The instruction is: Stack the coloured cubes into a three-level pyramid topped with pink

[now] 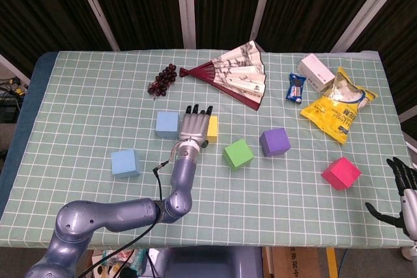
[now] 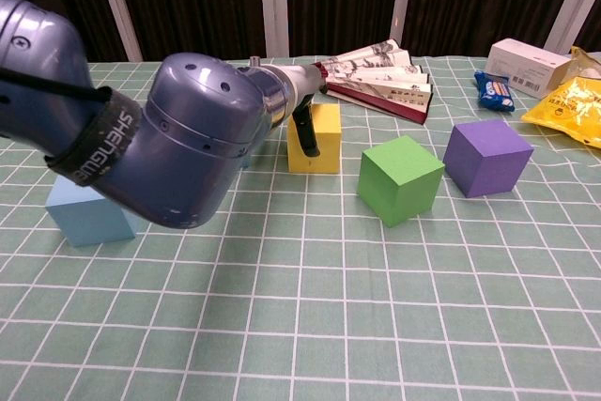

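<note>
Fingers (image 1: 197, 110) of left hand (image 1: 193, 125) over yellow cube (image 2: 317, 138) — touching it.

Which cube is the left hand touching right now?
The yellow cube. The left hand rests over it, a finger against its front face. The light blue cube sits just beside the hand, contact unclear.
</note>
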### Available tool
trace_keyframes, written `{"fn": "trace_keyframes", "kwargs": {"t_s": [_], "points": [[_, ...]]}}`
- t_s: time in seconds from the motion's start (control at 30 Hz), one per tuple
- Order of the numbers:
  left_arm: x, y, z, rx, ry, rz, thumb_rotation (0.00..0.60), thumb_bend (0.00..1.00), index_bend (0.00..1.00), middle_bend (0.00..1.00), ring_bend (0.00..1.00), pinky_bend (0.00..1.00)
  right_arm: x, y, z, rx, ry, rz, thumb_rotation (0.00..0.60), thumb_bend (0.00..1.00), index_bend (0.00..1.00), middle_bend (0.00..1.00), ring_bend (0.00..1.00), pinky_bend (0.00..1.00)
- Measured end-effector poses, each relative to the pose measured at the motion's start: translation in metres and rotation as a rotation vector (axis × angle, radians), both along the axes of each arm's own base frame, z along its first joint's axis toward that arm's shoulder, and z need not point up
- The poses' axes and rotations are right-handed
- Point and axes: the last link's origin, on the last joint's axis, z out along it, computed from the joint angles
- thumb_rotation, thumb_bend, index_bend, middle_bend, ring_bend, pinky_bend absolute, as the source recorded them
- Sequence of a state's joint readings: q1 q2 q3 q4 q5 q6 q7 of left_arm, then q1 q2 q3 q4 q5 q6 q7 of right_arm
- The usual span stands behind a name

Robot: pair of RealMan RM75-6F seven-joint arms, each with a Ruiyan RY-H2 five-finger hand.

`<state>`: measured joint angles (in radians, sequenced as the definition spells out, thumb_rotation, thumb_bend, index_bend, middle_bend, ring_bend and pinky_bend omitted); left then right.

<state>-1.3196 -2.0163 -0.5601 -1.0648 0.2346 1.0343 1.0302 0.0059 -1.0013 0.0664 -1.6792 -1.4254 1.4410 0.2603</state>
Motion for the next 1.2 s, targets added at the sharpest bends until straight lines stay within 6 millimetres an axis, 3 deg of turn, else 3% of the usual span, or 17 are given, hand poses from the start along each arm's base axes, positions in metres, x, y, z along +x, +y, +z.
{"fn": "trace_keyframes", "kwargs": {"t_s": [0.83, 1.07, 1.2], "points": [[-0.0003, -0.0026, -0.0030, -0.026, -0.008, -0.008, 0.600, 0.34, 0.00, 0.20, 0.00, 0.00, -0.0001, -0.0001, -0.0001, 0.000, 0.001, -0.002, 0.600, 0.24, 0.00, 0.00, 0.00, 0.00], [0.0002, -0.0021, -0.0025, -0.024, -0.016, -0.011, 0.600, 0.31, 0.00, 0.11, 0.00, 0.00, -0.0002, 0.0000, -0.0002, 0.001, 0.002, -0.004, 0.600, 0.24, 0.00, 0.00, 0.00, 0.00], [0.0011, -0.0018, -0.0008, -0.021, -0.030, -0.014, 0.600, 0.19, 0.00, 0.01, 0.00, 0.00, -0.0003, -0.0001, -0.0003, 0.001, 0.004, -0.005, 0.600, 0.24, 0.00, 0.00, 0.00, 0.00]]}}
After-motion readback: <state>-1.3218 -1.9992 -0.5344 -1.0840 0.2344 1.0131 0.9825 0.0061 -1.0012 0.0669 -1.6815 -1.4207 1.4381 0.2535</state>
